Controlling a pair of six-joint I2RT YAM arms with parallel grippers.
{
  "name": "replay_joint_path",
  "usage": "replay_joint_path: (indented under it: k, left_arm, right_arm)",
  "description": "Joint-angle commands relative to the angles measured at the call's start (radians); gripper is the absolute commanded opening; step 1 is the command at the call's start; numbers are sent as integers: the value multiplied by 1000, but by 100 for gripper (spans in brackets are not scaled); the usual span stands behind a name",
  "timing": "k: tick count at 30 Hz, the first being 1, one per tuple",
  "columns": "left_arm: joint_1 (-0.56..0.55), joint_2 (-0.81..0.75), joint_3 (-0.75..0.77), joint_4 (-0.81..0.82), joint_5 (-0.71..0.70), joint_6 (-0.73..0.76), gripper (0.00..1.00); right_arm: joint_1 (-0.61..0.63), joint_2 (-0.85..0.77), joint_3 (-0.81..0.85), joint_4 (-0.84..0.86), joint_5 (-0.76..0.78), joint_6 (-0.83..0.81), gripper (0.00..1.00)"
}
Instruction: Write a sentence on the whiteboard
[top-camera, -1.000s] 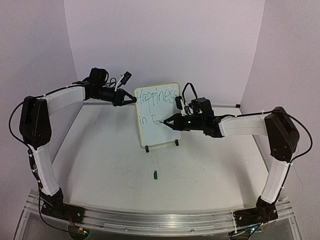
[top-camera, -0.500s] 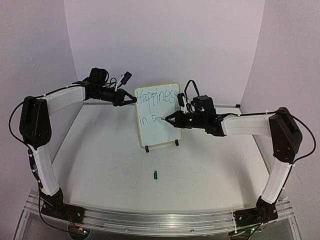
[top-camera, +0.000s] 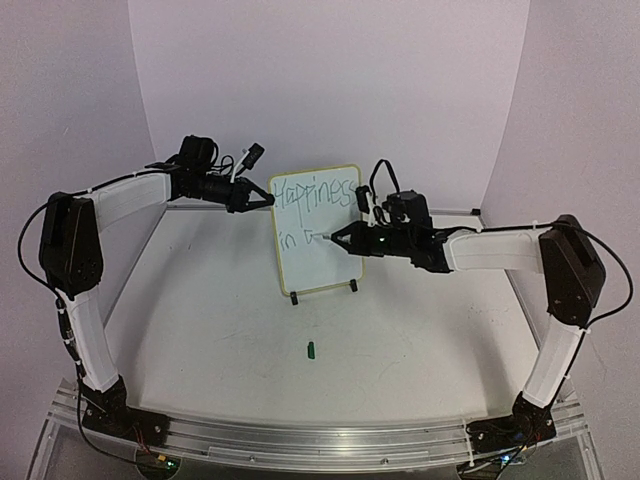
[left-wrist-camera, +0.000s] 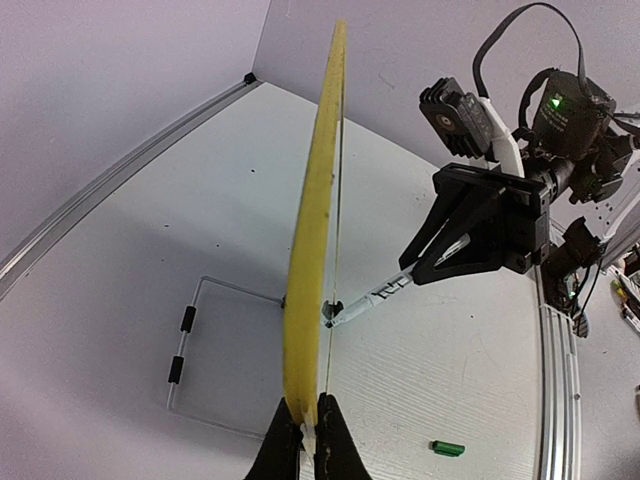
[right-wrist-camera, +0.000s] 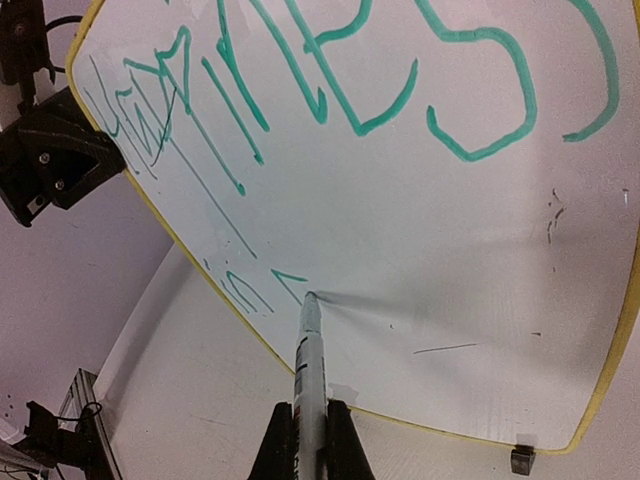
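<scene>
At the left we see the left gripper (top-camera: 262, 197) clenched on the upper left rim of the whiteboard (top-camera: 318, 240), its jaws pinching the yellow edge (left-wrist-camera: 316, 250) between them in the left wrist view; the whiteboard stands near the middle of the table (top-camera: 200, 320), towards its far side, propped in a wire stand (left-wrist-camera: 200, 330) with black feet; its long axis runs up and down, it leans back a little, and its white face turns towards the near edge and the right arm; the sentence (top-camera: 314, 194) on it is in green, the top line reading "Happiness" across the board's width and the lower line showing "in" followed by one short stroke (right-wrist-camera: 290, 275); the pen (right-wrist-camera: 310, 350) lies roughly level, its long axis running from right to left with the tip on the board at that stroke; the right gripper (top-camera: 345, 240) is clamped on the pen's barrel, fingers pointing left at the board; a small green cap (top-camera: 311, 349) lies on the table in front of the stand, well apart from both arms.
</scene>
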Motion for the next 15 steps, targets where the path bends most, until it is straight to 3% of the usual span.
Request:
replay_joint_path:
  k: [1, 15]
  left_arm:
    - [-38, 29, -37, -149, -42, 28, 0]
    - [-38, 28, -36, -151, -43, 28, 0]
  right_arm:
    - [-2, 4, -31, -2, 33, -11, 0]
    - [18, 96, 12, -6, 9, -14, 0]
